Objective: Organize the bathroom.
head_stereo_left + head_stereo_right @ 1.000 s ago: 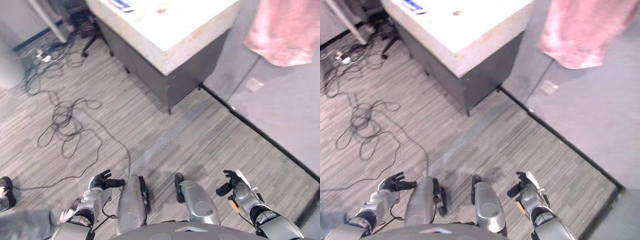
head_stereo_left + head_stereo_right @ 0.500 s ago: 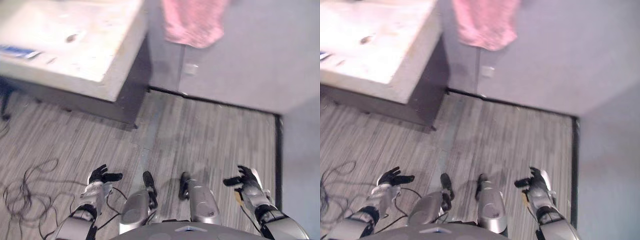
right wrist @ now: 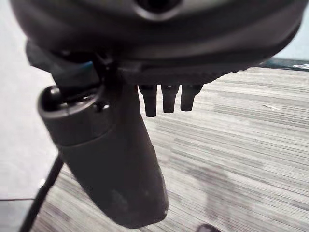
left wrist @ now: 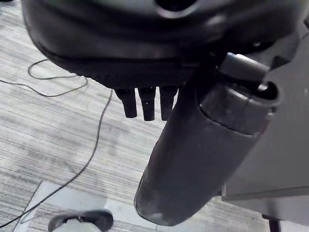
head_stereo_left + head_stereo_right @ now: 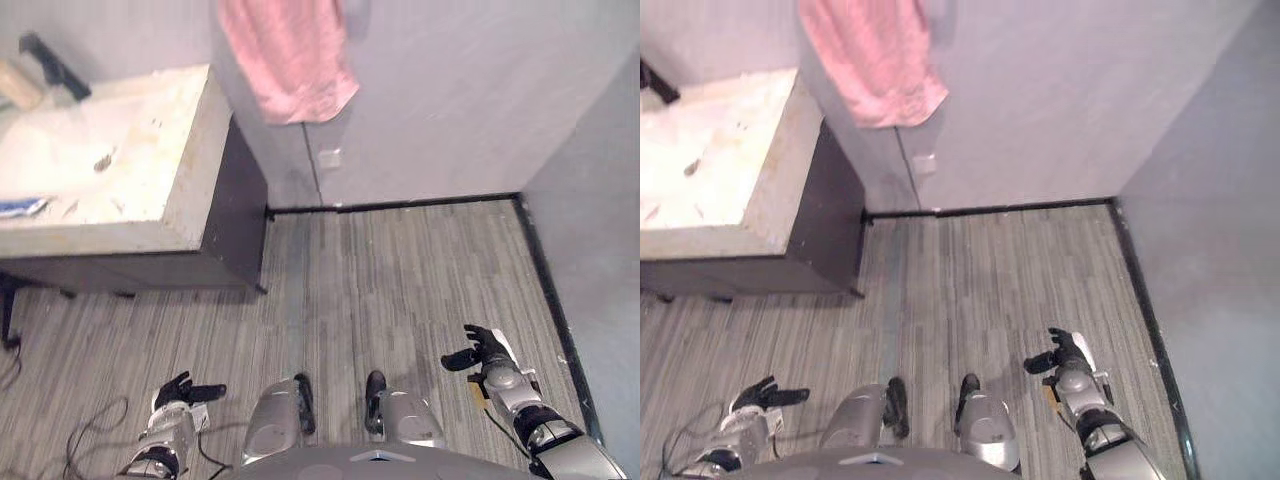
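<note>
Head pair high and steep, wrist pair close and low.

The two eye views looked down from the robot's head onto the grey striped plank floor [image 5: 400,270], facing the pale wall corner; both shared the pink towel hanging on the wall [image 5: 288,55], the pale stone bench with its sunken basin [image 5: 110,160] and the floor, seen from slightly offset places. Each wrist view sat very near its own dark hand, left [image 4: 193,159] and right [image 3: 111,164], looking along thumb and fingers to the same plank floor just past them.
</note>
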Controlling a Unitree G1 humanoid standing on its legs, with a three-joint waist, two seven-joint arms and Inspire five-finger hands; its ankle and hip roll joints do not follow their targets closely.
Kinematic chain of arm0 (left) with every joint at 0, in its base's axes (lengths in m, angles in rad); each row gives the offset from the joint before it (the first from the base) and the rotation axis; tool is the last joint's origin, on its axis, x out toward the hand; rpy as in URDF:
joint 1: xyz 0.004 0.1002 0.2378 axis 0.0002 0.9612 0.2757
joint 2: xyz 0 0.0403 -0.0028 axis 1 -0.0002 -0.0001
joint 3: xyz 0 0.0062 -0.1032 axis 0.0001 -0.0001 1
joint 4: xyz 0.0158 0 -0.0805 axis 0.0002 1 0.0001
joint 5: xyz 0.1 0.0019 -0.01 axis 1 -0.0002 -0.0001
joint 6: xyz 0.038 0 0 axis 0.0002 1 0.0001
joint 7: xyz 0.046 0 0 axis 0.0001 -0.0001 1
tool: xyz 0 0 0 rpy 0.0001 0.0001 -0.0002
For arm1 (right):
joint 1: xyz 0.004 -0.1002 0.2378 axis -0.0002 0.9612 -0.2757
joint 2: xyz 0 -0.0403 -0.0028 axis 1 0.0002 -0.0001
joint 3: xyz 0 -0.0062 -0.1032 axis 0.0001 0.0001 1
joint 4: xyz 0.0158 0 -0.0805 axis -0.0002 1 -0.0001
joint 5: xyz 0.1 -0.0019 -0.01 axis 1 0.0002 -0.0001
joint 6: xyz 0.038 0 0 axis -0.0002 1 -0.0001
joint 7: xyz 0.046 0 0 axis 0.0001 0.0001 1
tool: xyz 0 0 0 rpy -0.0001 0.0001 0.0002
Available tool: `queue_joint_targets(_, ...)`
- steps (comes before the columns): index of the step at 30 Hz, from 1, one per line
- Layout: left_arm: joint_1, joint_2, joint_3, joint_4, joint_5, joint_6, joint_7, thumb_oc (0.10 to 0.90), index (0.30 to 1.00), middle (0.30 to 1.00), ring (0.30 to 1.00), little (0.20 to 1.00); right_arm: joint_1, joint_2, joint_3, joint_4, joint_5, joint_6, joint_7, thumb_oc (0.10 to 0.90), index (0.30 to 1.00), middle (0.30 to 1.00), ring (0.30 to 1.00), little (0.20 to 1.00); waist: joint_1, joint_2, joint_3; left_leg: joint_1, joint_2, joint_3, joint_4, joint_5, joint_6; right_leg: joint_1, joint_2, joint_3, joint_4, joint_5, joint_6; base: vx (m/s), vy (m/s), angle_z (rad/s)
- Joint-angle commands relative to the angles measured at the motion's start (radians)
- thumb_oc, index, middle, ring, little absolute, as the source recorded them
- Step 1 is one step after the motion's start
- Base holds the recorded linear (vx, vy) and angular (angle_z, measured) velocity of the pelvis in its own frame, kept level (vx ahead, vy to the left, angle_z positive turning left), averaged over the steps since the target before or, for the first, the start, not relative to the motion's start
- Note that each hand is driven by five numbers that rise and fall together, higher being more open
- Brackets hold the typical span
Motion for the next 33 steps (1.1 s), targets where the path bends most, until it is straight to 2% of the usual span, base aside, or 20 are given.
queue_joint_targets(1, -0.025, 0.056, -0.005, -0.022, -0.009, -0.025, 0.026, 0.800, 0.900, 0.900, 0.900, 0.900, -0.003, -0.037, -0.050, 0.020, -0.016, -0.010, -0.032, 0.800, 0.900, 0.900, 0.900, 0.900, 0.002, -0.012, 0.003, 0.172, 0.070, 0.046, -0.139, 0.013, 0.038, -0.043, -0.038, 0.071, 0.034, -0.049, 0.044, 0.01, 0.393, -0.11)
queue_joint_targets(3, -0.041, 0.059, -0.015, -0.019, -0.018, -0.022, 0.028, 0.800, 0.900, 0.900, 0.900, 0.900, -0.025, -0.035, -0.045, 0.036, 0.001, -0.015, -0.047, 0.800, 0.900, 0.900, 0.900, 0.900, 0.006, 0.007, -0.001, 0.196, 0.120, -0.032, -0.251, 0.063, 0.023, -0.079, -0.071, 0.125, 0.062, -0.046, 0.069, -0.03, 0.491, 0.10)
queue_joint_targets(5, -0.051, 0.060, -0.023, -0.019, -0.023, -0.021, 0.029, 0.800, 0.900, 0.900, 0.900, 0.900, -0.058, -0.037, -0.036, 0.045, 0.020, -0.016, -0.056, 0.800, 0.900, 0.900, 0.900, 0.900, 0.016, 0.013, 0.007, 0.184, 0.117, -0.110, -0.255, 0.055, 0.020, -0.131, -0.110, 0.183, 0.093, -0.029, 0.103, -0.12, 0.632, -0.10)
queue_joint_targets(6, -0.070, 0.061, -0.034, -0.039, -0.028, -0.007, 0.038, 0.800, 0.900, 0.900, 0.900, 0.900, -0.106, -0.042, -0.039, 0.013, 0.052, 0.007, -0.072, 0.800, 0.900, 0.900, 0.900, 0.900, 0.009, 0.026, 0.039, 0.169, 0.095, -0.038, -0.209, -0.034, 0.023, -0.179, -0.192, 0.210, 0.118, 0.015, 0.151, -0.18, 0.705, -0.41)
queue_joint_targets(8, -0.076, 0.059, -0.036, -0.043, -0.018, -0.004, 0.036, 0.800, 0.900, 0.900, 0.900, 0.900, -0.107, -0.044, -0.051, -0.005, 0.055, 0.013, -0.077, 0.800, 0.900, 0.900, 0.900, 0.900, 0.002, 0.030, 0.045, 0.174, 0.081, 0.018, -0.203, -0.083, 0.030, -0.182, -0.227, 0.202, 0.112, 0.037, 0.171, -0.12, 0.584, -0.29)
queue_joint_targets(9, -0.082, 0.058, -0.054, -0.045, -0.014, -0.014, 0.024, 0.800, 0.900, 0.900, 0.900, 0.900, -0.094, -0.046, -0.072, -0.036, 0.052, 0.021, -0.084, 0.800, 0.900, 0.900, 0.900, 0.900, -0.008, 0.037, 0.053, 0.158, 0.055, 0.067, -0.174, -0.153, 0.042, -0.177, -0.277, 0.202, 0.099, 0.071, 0.192, -0.06, 0.530, 0.11)
queue_joint_targets(11, -0.089, 0.062, -0.074, -0.059, -0.010, -0.010, 0.009, 0.800, 0.900, 0.900, 0.900, 0.900, -0.066, -0.041, -0.090, -0.058, 0.039, 0.011, -0.095, 0.800, 0.900, 0.900, 0.900, 0.900, -0.001, 0.034, 0.061, 0.120, -0.007, 0.063, -0.129, -0.207, 0.059, -0.128, -0.356, 0.187, -0.002, 0.175, 0.206, -0.01, 0.547, 0.40)
queue_joint_targets(12, -0.073, 0.072, -0.075, -0.081, 0.011, 0.007, 0.005, 0.800, 0.900, 0.900, 0.900, 0.900, -0.051, -0.034, -0.093, -0.083, 0.029, 0.012, -0.100, 0.800, 0.900, 0.900, 0.900, 0.900, 0.017, 0.025, 0.069, 0.129, -0.040, 0.072, -0.127, -0.239, 0.067, -0.120, -0.413, 0.141, -0.063, 0.288, 0.208, 0.02, 0.423, 0.27)
queue_joint_targets(13, -0.063, 0.077, -0.074, -0.090, 0.023, 0.013, 0.001, 0.800, 0.900, 0.900, 0.900, 0.900, -0.048, -0.032, -0.091, -0.091, 0.029, 0.013, -0.099, 0.800, 0.900, 0.900, 0.900, 0.900, 0.025, 0.022, 0.073, 0.132, -0.048, 0.076, -0.123, -0.250, 0.070, -0.127, -0.425, 0.128, -0.069, 0.317, 0.209, 0.01, 0.367, -0.06)
queue_joint_targets(14, -0.038, 0.080, -0.060, -0.103, 0.043, 0.015, 0.008, 0.800, 0.900, 0.900, 0.900, 0.900, -0.042, -0.022, -0.091, -0.117, 0.004, 0.025, -0.089, 0.800, 0.900, 0.900, 0.900, 0.900, 0.045, 0.015, 0.078, 0.155, -0.048, 0.127, -0.135, -0.261, 0.073, -0.132, -0.441, 0.039, -0.063, 0.320, 0.216, 0.02, 0.286, -0.47)
queue_joint_targets(15, -0.012, 0.084, -0.046, -0.116, 0.048, 0.018, 0.016, 0.800, 0.900, 0.900, 0.900, 0.900, -0.040, -0.019, -0.087, -0.130, -0.014, 0.034, -0.068, 0.800, 0.900, 0.900, 0.900, 0.900, 0.058, 0.021, 0.078, 0.187, -0.035, 0.174, -0.168, -0.264, 0.077, -0.120, -0.411, -0.029, -0.039, 0.264, 0.225, 0.02, 0.265, -1.27)
queue_joint_targets(19, 0.051, 0.105, -0.013, -0.134, 0.095, 0.028, 0.012, 0.800, 0.900, 0.900, 0.900, 0.900, -0.026, -0.020, -0.064, -0.128, -0.028, 0.021, -0.039, 0.800, 0.900, 0.900, 0.900, 0.900, 0.048, 0.031, 0.060, 0.214, -0.050, 0.194, -0.270, -0.194, 0.093, -0.142, -0.217, -0.015, 0.095, 0.086, 0.191, 0.00, 0.089, -1.02)
queue_joint_targets(20, 0.049, 0.112, -0.012, -0.138, 0.100, 0.037, 0.013, 0.800, 0.900, 0.900, 0.900, 0.900, -0.023, -0.026, -0.057, -0.129, -0.023, 0.025, -0.038, 0.800, 0.900, 0.900, 0.900, 0.900, 0.039, 0.031, 0.056, 0.220, -0.061, 0.193, -0.296, -0.180, 0.087, -0.138, -0.149, -0.020, 0.086, 0.041, 0.168, -0.02, -0.022, -0.25)
queue_joint_targets(21, 0.039, 0.120, -0.020, -0.136, 0.082, 0.040, 0.018, 0.800, 0.900, 0.900, 0.900, 0.900, -0.023, -0.028, -0.051, -0.121, -0.022, 0.024, -0.037, 0.800, 0.900, 0.900, 0.900, 0.900, 0.035, 0.024, 0.054, 0.218, -0.074, 0.184, -0.304, -0.176, 0.082, -0.126, -0.122, -0.028, 0.043, 0.038, 0.160, -0.02, -0.039, -0.13)
queue_joint_targets(23, 0.021, 0.117, -0.022, -0.132, 0.068, 0.041, 0.026, 0.800, 0.900, 0.900, 0.900, 0.900, -0.020, -0.025, -0.055, -0.083, -0.030, -0.002, -0.035, 0.800, 0.900, 0.900, 0.900, 0.900, 0.039, 0.015, 0.050, 0.207, -0.087, 0.188, -0.307, -0.169, 0.084, -0.087, -0.110, -0.065, -0.018, 0.043, 0.145, -0.02, -0.077, 0.16)
queue_joint_targets(27, 0.003, 0.095, -0.005, -0.130, 0.036, 0.032, 0.031, 0.800, 0.900, 0.900, 0.900, 0.900, 0.006, -0.030, -0.055, -0.053, -0.046, -0.012, -0.045, 0.800, 0.900, 0.900, 0.900, 0.900, 0.029, 0.004, 0.045, 0.178, -0.076, 0.188, -0.241, -0.142, 0.062, -0.041, -0.071, -0.041, -0.094, 0.044, 0.117, -0.01, -0.100, 0.15)
queue_joint_targets(28, 0.006, 0.091, -0.002, -0.125, 0.030, 0.025, 0.028, 0.800, 0.900, 0.900, 0.900, 0.900, 0.017, -0.034, -0.055, -0.064, -0.044, -0.005, -0.048, 0.800, 0.900, 0.900, 0.900, 0.900, 0.029, 0.002, 0.045, 0.149, -0.067, 0.158, -0.186, -0.106, 0.048, -0.029, -0.057, -0.021, -0.098, 0.035, 0.104, -0.04, -0.069, -0.04)
queue_joint_targets(30, 0.011, 0.085, 0.003, -0.123, 0.023, 0.014, 0.028, 0.800, 0.900, 0.900, 0.900, 0.900, 0.019, -0.046, -0.046, -0.075, -0.039, 0.009, -0.045, 0.800, 0.900, 0.900, 0.900, 0.900, 0.035, -0.013, 0.051, 0.090, -0.067, 0.084, -0.099, -0.077, 0.058, -0.042, -0.049, 0.024, -0.065, 0.019, 0.080, -0.05, -0.010, 0.15)
queue_joint_targets(31, 0.012, 0.086, 0.003, -0.122, 0.015, 0.013, 0.029, 0.800, 0.900, 0.900, 0.900, 0.900, 0.020, -0.049, -0.044, -0.078, -0.038, 0.011, -0.044, 0.800, 0.900, 0.900, 0.900, 0.900, 0.037, -0.014, 0.055, 0.084, -0.061, 0.068, -0.090, -0.074, 0.058, -0.045, -0.047, 0.033, -0.050, 0.010, 0.077, 0.00, 0.065, 0.11)
queue_joint_targets(33, 0.010, 0.087, 0.010, -0.113, 0.021, 0.023, 0.021, 0.800, 0.900, 0.900, 0.900, 0.900, 0.021, -0.051, -0.049, -0.069, -0.033, 0.001, -0.043, 0.800, 0.900, 0.900, 0.900, 0.900, 0.034, -0.012, 0.055, 0.110, -0.006, 0.055, -0.128, -0.049, 0.048, -0.045, -0.049, 0.039, -0.016, -0.013, 0.071, 0.04, 0.138, -0.34)
